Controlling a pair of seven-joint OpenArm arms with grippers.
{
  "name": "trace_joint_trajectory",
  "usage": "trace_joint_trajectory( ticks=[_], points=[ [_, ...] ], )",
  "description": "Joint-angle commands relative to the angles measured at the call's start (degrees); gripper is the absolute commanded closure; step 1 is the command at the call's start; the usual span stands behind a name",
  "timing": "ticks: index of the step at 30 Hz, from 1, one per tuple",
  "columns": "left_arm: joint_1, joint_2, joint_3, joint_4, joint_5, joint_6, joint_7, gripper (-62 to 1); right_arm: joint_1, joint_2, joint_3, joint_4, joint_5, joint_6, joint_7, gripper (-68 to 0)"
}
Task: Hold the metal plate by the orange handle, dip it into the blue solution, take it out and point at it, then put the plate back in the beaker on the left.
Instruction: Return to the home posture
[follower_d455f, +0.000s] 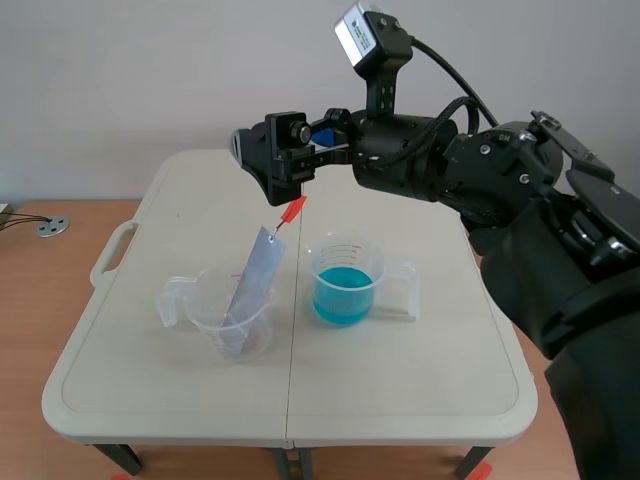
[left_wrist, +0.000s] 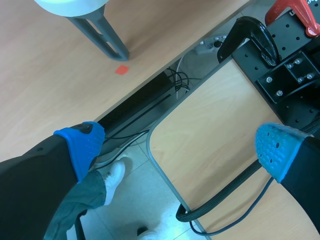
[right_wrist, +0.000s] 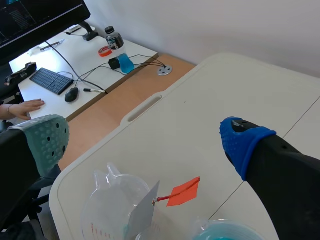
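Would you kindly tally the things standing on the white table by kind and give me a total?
Beakers: 2, the left beaker and the right beaker
Metal plate with orange handle: 1
Total: 3

A keyboard (right_wrist: 51, 80) and mouse (right_wrist: 72, 94) lie on a white desk (right_wrist: 142, 51).

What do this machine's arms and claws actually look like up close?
The right arm is bulky and black, carrying a small silver camera box with black cables looping off it. Each claw has two thick black fingers with soft dotted pads: both blue on the left claw, one blue and one grey-green on the right claw.
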Motion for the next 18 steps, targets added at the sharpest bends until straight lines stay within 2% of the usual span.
trace_joint_trajectory(
  ticks=[1, 8, 13, 18],
  points=[
    [0.1, 0.3, 0.0, 0.7, -0.4, -0.2, -0.6, -62.3, 1.4, 0.9, -0.3, 2.2, 1.1, 0.2, 0.9, -66.3],
    [-2.3, 0.4, 0.0, 0.9, -0.8, -0.8, -1.2, -62.3, 0.3, 5.8, -0.3, 4.4, 6.4, 0.0, 0.9, -66.3],
    [-6.3, -0.1, 0.0, 3.7, -5.9, -0.4, -1.0, -62.3, -3.8, 9.6, -0.3, 9.0, 7.6, -1.0, 0.9, -66.3],
    [-9.4, -0.4, -0.2, 10.5, -8.0, 0.1, 1.3, -62.3, -10.6, 13.1, 0.1, 14.9, 7.8, -2.9, 0.9, -66.3]
  ],
)
